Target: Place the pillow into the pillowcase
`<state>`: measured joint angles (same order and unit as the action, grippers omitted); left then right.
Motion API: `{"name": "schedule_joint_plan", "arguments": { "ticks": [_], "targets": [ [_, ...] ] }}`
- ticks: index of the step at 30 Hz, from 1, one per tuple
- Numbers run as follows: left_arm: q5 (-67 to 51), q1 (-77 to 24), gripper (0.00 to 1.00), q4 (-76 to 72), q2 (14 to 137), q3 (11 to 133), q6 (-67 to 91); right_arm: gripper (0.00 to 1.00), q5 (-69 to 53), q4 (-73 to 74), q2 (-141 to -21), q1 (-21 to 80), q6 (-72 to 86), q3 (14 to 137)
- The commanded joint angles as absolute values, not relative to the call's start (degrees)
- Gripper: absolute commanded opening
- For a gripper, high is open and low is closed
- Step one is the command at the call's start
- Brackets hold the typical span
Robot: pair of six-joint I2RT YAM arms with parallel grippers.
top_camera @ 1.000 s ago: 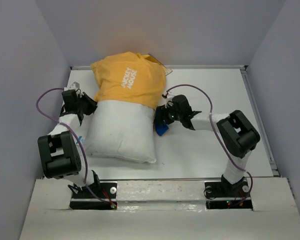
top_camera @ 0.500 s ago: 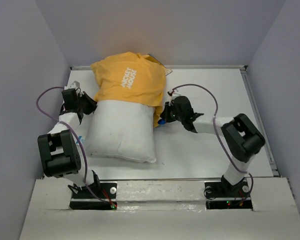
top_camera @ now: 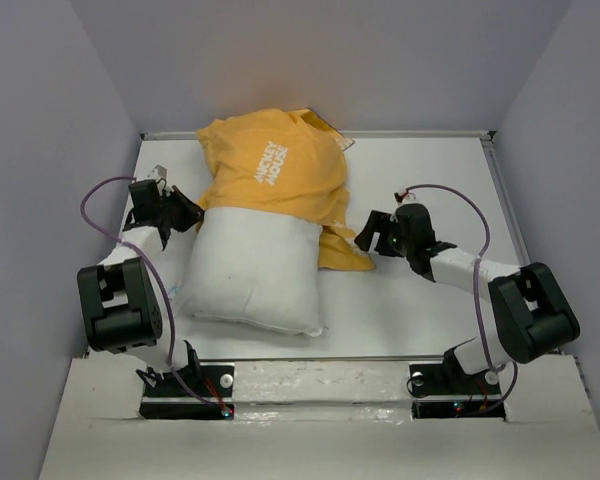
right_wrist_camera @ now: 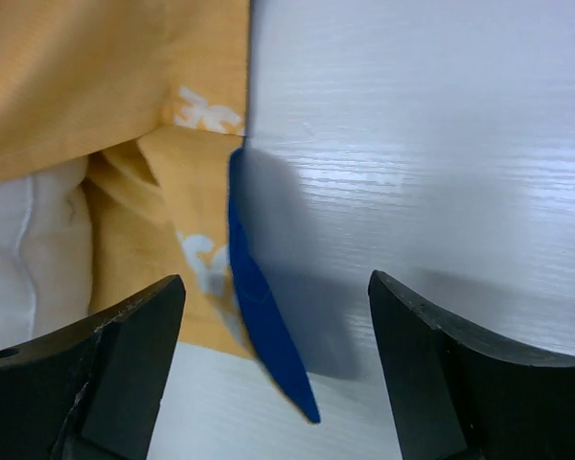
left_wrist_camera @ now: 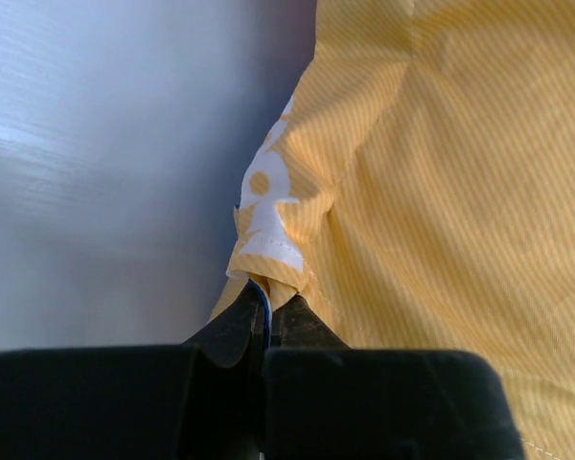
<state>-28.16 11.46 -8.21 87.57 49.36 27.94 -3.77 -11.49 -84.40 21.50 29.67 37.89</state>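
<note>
The white pillow [top_camera: 255, 270] lies at the table's near left, its far half inside the orange-yellow pillowcase [top_camera: 275, 175]. A loose flap of the case [top_camera: 345, 250] lies on the table right of the pillow. My left gripper [top_camera: 185, 213] is shut on the case's left edge; in the left wrist view the yellow cloth [left_wrist_camera: 431, 182] is pinched between the jaws [left_wrist_camera: 266, 311]. My right gripper [top_camera: 370, 232] is open and empty, just right of the flap. In the right wrist view [right_wrist_camera: 278, 335] the case's blue inner edge [right_wrist_camera: 259, 307] and the pillow [right_wrist_camera: 29, 240] lie ahead of it.
The white table [top_camera: 430, 190] has raised walls at the back and both sides. The arms' cables [top_camera: 100, 200] loop over the table on each side. A printed corner of the case sticks out at the back wall.
My right gripper has let go of the case's right edge, opened and drawn back to the right. The case and pillow have shifted slightly right, and a flap now lies on the table.
</note>
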Motion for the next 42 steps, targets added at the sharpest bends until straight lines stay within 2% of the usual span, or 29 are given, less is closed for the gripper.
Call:
{"name": "schedule_joint_plan", "arguments": {
  "ticks": [1, 8, 14, 20, 22, 25, 26, 27, 28, 30, 33, 34, 37, 39, 42],
  "targets": [
    [-30.6, 11.4, 0.00, -12.5, 83.8, 49.0, 29.2, 0.83, -11.3, -12.3, -78.8, 22.0, 25.1, 41.5],
    [-29.6, 10.1, 0.00, -13.2, 81.4, 48.1, 29.8, 0.85, -19.2, -6.0, -87.2, 22.5, 16.9, 47.7],
    [-29.4, 9.1, 0.00, -14.3, 79.1, 46.8, 30.9, 0.89, -9.3, 5.4, -98.3, 27.6, 5.9, 61.9],
    [-29.2, 9.2, 0.00, -15.9, 76.8, 44.6, 32.3, 0.90, -6.4, 6.3, -108.0, 28.2, 5.4, 70.6],
    [-29.0, 9.1, 0.00, -17.1, 76.2, 43.3, 33.7, 0.90, -1.8, 4.0, -110.4, 28.2, 7.3, 71.6],
    [-29.0, 9.2, 0.00, -17.1, 75.8, 42.0, 34.0, 0.79, 2.2, 0.8, -114.3, 28.2, 11.2, 71.5],
    [-29.0, 9.2, 0.00, -17.0, 75.6, 41.6, 34.0, 0.44, 1.3, -2.5, -115.6, 28.2, 13.1, 71.0],
    [-29.3, 9.2, 0.00, -16.9, 75.3, 41.1, 34.1, 0.26, 0.5, -2.6, -115.8, 28.2, 13.5, 70.6],
    [-29.8, 9.2, 0.00, -16.9, 74.9, 40.3, 34.6, 0.00, -0.4, -3.2, -115.4, 28.2, 15.2, 69.4],
    [-31.3, 9.2, 0.00, -17.6, 72.3, 39.3, 35.3, 0.00, -5.8, -3.8, -112.8, 28.2, 15.6, 66.2],
    [-37.1, 9.4, 0.00, -18.5, 66.3, 40.0, 39.3, 0.00, -24.9, -3.9, -98.7, 28.7, 17.0, 58.4],
    [-41.1, 9.4, 0.00, -19.5, 64.1, 40.9, 41.4, 0.00, -28.7, -1.0, -89.0, 28.7, 17.0, 58.0],
    [-48.0, 9.4, 0.00, -22.4, 57.1, 48.1, 49.8, 0.00, -42.8, 7.8, -75.2, 28.2, 18.1, 66.9],
    [-49.7, 9.6, 0.00, -22.7, 54.1, 54.2, 54.3, 0.00, -57.5, 9.6, -73.8, 25.7, 21.7, 79.0],
    [-52.9, 11.2, 0.00, -28.6, 54.7, 56.3, 60.4, 0.00, -63.4, 9.2, -77.3, 19.7, 30.4, 91.7]
  ]
}}
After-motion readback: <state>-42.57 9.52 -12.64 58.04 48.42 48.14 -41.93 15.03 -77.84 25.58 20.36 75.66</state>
